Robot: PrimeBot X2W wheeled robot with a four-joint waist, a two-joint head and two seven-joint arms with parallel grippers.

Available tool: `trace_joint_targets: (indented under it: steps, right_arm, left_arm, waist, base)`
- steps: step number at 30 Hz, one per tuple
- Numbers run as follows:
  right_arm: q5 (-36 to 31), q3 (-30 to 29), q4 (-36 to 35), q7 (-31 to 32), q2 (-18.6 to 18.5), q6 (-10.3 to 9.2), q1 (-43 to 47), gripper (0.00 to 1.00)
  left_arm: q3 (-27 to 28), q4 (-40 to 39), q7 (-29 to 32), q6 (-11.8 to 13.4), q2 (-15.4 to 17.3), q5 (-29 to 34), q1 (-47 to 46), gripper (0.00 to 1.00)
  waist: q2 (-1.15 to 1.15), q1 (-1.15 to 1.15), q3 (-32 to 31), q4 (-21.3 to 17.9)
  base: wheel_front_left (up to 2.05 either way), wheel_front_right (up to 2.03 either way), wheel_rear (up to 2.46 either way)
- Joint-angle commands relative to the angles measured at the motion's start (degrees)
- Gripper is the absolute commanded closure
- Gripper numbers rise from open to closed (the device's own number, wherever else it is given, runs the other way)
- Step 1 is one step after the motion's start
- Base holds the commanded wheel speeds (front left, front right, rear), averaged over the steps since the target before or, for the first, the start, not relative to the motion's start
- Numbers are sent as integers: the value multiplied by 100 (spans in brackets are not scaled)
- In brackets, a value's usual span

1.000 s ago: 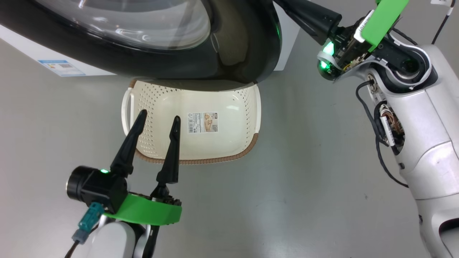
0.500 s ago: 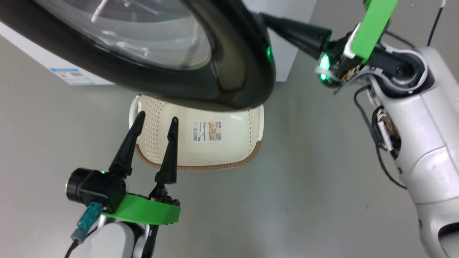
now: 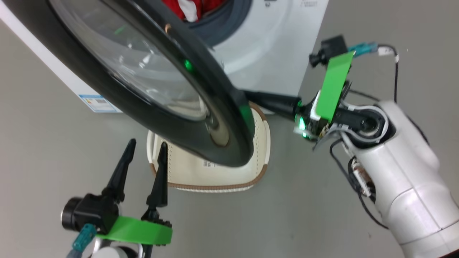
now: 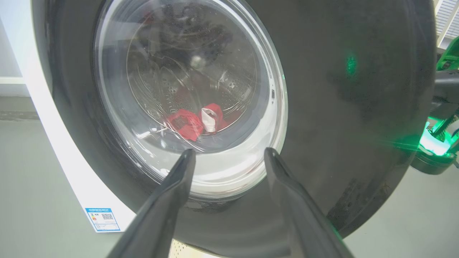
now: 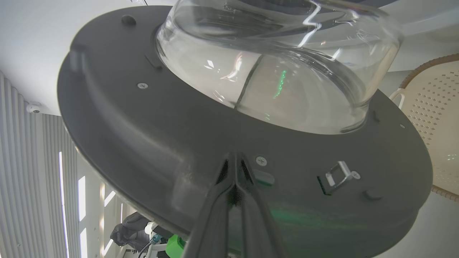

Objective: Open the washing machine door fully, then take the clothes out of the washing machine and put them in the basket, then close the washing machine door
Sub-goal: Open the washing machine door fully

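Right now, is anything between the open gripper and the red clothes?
Yes. The half-open door stands between the left gripper and the clothes; the left wrist view sees them through its glass. The door also hangs over the basket.

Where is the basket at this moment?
In the head view the basket sits on the floor at the centre, in front of the washing machine, partly hidden by the washing machine door, just right of the left tool.
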Motion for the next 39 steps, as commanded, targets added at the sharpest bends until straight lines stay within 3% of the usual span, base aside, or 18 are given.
trace_joint_targets:
  steps: [1,28,39]
  right_arm:
    - [-26,139,-125,23,170,44,133,100]
    - [826,1690,57,-970,178,44,950,100]
    - [921,1975,67,-1248,178,44,968,100]
  left_arm:
    - [215,-145,-28,37,85,-58,99,0]
    - [206,-50,-28,-134,85,3,869,0]
    - [295,-7,-28,-228,85,101,953,0]
  waist:
    - [0,0,-318,186]
    - [0,0,-1638,1738]
    - [0,0,-1758,2016]
  base:
    - [0,0,0]
    - [0,0,0]
    - [0,0,0]
